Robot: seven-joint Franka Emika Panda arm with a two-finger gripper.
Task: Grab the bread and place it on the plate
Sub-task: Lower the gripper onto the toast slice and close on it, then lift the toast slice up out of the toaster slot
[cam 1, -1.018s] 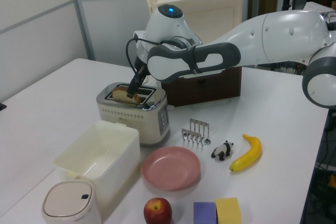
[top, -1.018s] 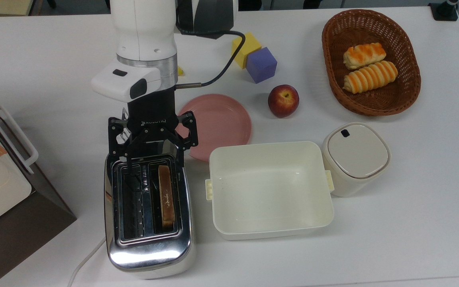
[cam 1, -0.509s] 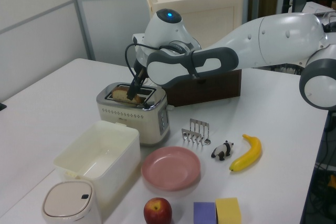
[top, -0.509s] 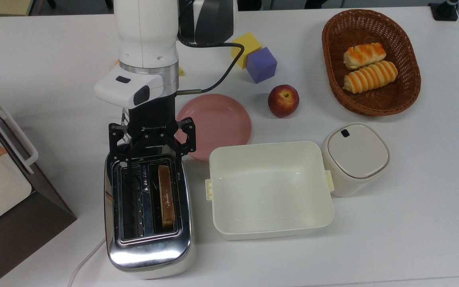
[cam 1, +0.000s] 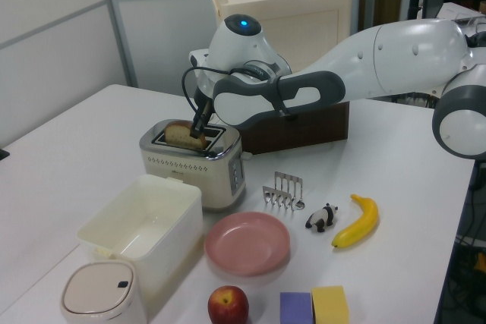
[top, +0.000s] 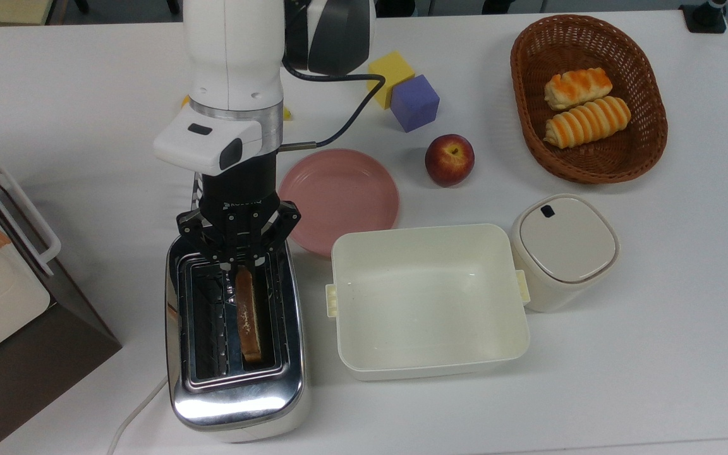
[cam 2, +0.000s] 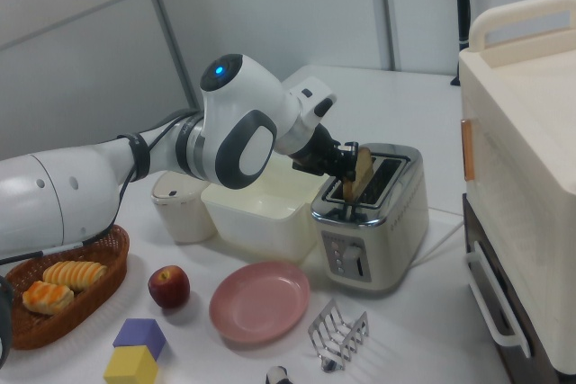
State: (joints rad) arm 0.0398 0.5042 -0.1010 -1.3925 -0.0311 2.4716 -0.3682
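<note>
white table (top: 655, 354) | toaster (top: 237, 385) | plate (top: 351, 189) | tub (top: 427, 297) | basket (top: 651, 136)

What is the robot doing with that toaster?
It's taking out toast. The robot's gripper is pinching one end of the bread, which is still standing in a slot of the shiny toaster. The right view shows the slice leaning partway out of the top. The pink plate sits beside the toaster with nothing on it, so that part isn't done yet.

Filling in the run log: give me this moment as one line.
hand: shut on bread | bread: tilted in toaster slot, not lifted clear | plate: bare, beside toaster
</note>
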